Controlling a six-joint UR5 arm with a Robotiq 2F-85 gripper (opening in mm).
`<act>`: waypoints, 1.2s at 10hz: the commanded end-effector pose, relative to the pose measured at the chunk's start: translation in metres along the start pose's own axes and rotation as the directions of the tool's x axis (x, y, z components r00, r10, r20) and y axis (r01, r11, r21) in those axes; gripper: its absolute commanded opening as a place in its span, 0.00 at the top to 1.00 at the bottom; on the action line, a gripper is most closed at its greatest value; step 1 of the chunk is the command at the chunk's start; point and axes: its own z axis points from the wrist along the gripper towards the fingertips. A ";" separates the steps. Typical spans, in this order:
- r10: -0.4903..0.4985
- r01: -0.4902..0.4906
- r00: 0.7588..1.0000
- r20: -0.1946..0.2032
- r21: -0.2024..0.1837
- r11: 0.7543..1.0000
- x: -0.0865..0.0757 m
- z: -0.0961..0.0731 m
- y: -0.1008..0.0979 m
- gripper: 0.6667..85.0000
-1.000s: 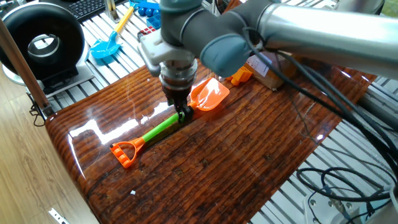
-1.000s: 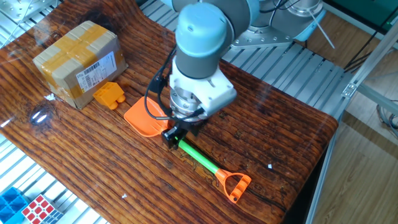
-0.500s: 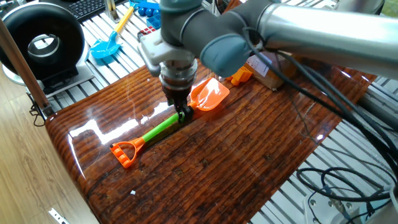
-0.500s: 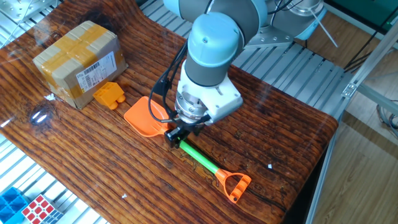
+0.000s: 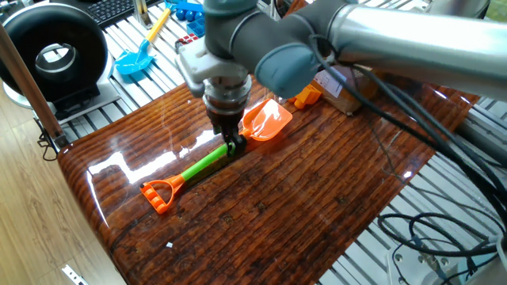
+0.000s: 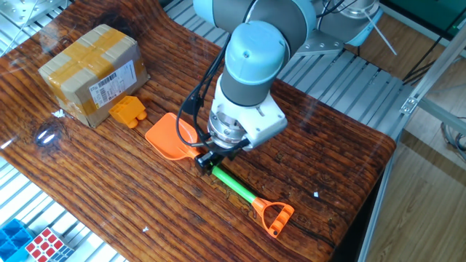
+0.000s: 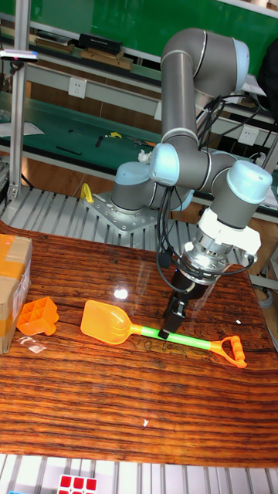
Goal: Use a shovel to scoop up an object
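Observation:
The shovel lies flat on the wooden table, its orange blade pointing at the object and its loop end towards the table's right. The object, a small orange brick, rests a short way beyond the blade tip, against the box. My gripper points down at the top of the green shaft, just behind the blade, with its fingers open around the shaft. The other views show the same pose: gripper at shovel, and gripper at shovel, with the object at the left.
A brown cardboard box stands at the table's far left corner. A multicoloured puzzle cube lies off the table on the slatted bench. A blue toy shovel and a black round device sit beyond the table edge.
The arm's wrist has swung to the right above the shovel while the fingertips stayed at the shaft. The shovel and the brick have not moved.

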 end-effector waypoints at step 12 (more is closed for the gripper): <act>-0.013 0.013 1.000 0.010 0.006 1.000 0.000 0.017 -0.003 0.34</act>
